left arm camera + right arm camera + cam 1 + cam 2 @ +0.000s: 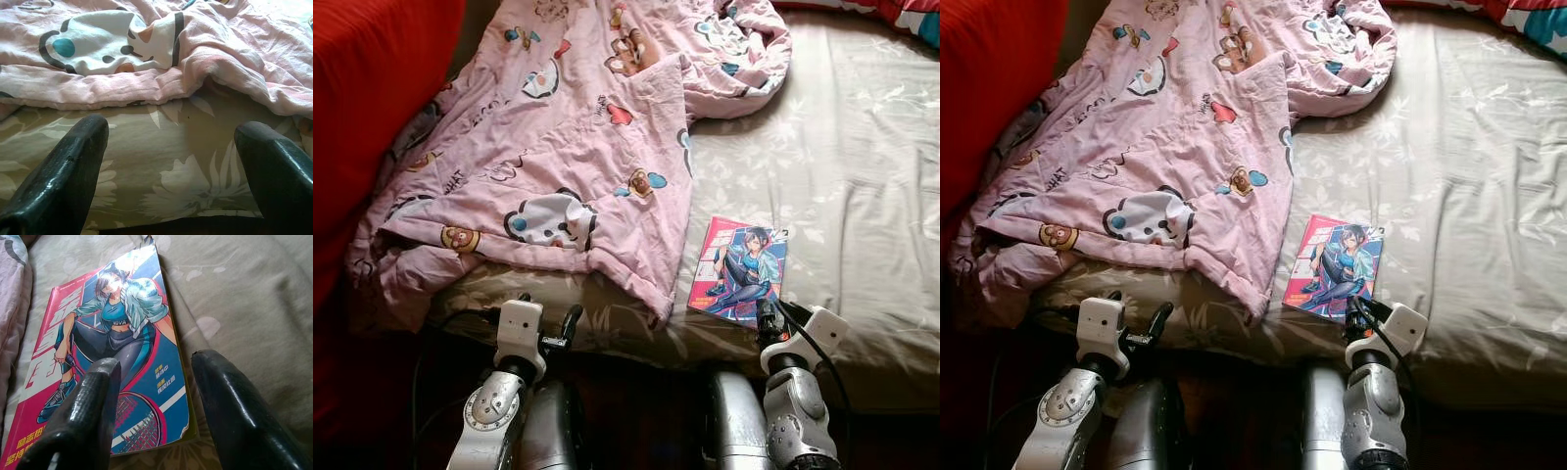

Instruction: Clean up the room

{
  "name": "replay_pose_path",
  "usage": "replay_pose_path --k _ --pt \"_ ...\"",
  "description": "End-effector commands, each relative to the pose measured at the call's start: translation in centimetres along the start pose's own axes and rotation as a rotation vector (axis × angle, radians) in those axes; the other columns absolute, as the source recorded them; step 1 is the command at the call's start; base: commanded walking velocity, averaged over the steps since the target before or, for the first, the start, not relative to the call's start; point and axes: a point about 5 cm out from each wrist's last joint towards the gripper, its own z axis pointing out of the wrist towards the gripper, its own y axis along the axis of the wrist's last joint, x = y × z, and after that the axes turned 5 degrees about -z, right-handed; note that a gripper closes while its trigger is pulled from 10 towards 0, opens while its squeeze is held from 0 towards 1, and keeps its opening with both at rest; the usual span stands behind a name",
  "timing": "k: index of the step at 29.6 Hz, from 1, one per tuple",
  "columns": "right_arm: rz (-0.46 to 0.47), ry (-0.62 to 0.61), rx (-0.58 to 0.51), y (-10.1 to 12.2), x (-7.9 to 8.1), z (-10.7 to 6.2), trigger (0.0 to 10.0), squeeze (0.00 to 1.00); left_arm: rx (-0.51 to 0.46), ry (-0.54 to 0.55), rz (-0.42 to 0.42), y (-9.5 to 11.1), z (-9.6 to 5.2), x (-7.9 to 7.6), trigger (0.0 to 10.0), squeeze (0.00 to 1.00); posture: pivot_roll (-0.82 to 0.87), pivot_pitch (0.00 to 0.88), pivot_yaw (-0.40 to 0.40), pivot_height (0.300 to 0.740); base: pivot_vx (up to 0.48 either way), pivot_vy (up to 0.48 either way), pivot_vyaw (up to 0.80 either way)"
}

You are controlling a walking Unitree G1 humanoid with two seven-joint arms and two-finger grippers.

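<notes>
— Where's the book?
— Comic book (738, 269) flat on the bed (862, 176), near its front edge, just beside the pink quilt (558, 147).
— And up close?
— Right wrist view: right claw (156, 406) spread open over the cover's near corner, gripping nothing; "NOVA" legible on the drawn figure's top, racket below, Chinese characters too small to read.
— Other side?
— Left claw (171, 161) wide open, empty, low over the floral olive sheet, facing the quilt's hem.
— Room?
— Red fabric (372, 108) at far left; dark floor below.
</notes>
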Motion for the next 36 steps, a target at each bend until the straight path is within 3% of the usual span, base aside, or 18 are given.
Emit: replay_pose_path --k 1,15,24,27,32,36 --pt "0.02 -0.016 0.029 -1.0 -0.3 -0.4 10.0 0.0 0.034 0.017 0.012 -0.5 -0.7 0.8 10.0 0.0 -0.02 0.27 0.103 0.582 0.0 0.0 0.0" --pt "0.049 -0.01 0.05 -1.6 -0.4 -0.3 10.0 0.0 0.048 0.01 0.035 -0.3 -0.6 1.2 10.0 0.0 -0.01 0.265 0.124 0.582 0.0 0.0 0.0" --pt "0.123 -0.009 0.099 -2.6 -0.7 -0.5 10.0 0.0 0.047 0.004 0.045 -0.1 -0.7 1.4 10.0 0.0 0.01 0.266 0.139 0.582 0.0 0.0 0.0" --pt "0.163 0.017 0.119 -3.0 -0.5 -0.6 10.0 0.0 0.046 -0.005 0.063 0.1 -0.7 1.5 10.0 0.0 0.02 0.271 0.145 0.582 0.0 0.0 0.0" --pt "0.321 0.055 0.166 -4.2 -0.2 -1.0 10.0 0.0 0.05 -0.01 0.069 0.2 -0.8 1.6 10.0 0.0 0.02 0.278 0.154 0.582 0.0 0.0 0.0" --pt "0.395 0.101 0.198 -4.9 0.1 -1.4 10.0 0.0 0.051 -0.014 0.072 0.2 -0.8 1.5 10.0 0.0 0.03 0.282 0.158 0.582 0.0 0.0 0.0"
